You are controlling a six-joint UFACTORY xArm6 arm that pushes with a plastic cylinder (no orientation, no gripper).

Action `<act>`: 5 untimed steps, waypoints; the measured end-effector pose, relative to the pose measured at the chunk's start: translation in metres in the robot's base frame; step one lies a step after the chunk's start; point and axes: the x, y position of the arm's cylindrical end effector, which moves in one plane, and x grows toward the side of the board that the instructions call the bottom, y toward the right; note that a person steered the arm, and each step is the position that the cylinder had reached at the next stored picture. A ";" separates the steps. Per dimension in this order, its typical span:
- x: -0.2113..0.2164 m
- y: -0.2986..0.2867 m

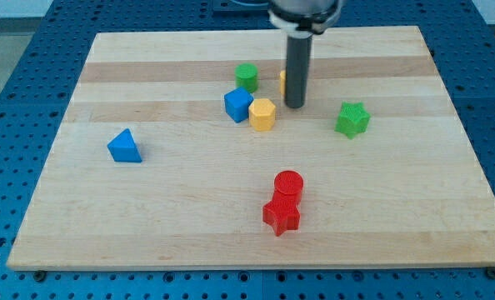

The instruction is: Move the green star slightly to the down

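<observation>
Green star [352,119] toward view's right of tip [294,106], well apart, untouched; approach step, no fingers fitted; reposition tip above star toward view's top, then push down slightly.

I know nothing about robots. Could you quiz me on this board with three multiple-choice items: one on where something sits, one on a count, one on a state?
1. Where is the green star relative to my tip?
A. the view's right
B. the view's left
C. directly under it

2. How many red blocks are on the board?
A. one
B. two
C. three

3. Is my tip touching the green star?
A. yes, pressing it
B. no, they are apart
C. the star is hidden

Answers:
1 A, the star lies right of the rod's end.
2 B, a red cylinder and a red star.
3 B, bare wood shows between them.
</observation>
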 end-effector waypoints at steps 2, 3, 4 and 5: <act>0.009 0.063; 0.029 0.063; 0.048 0.063; 0.063 0.074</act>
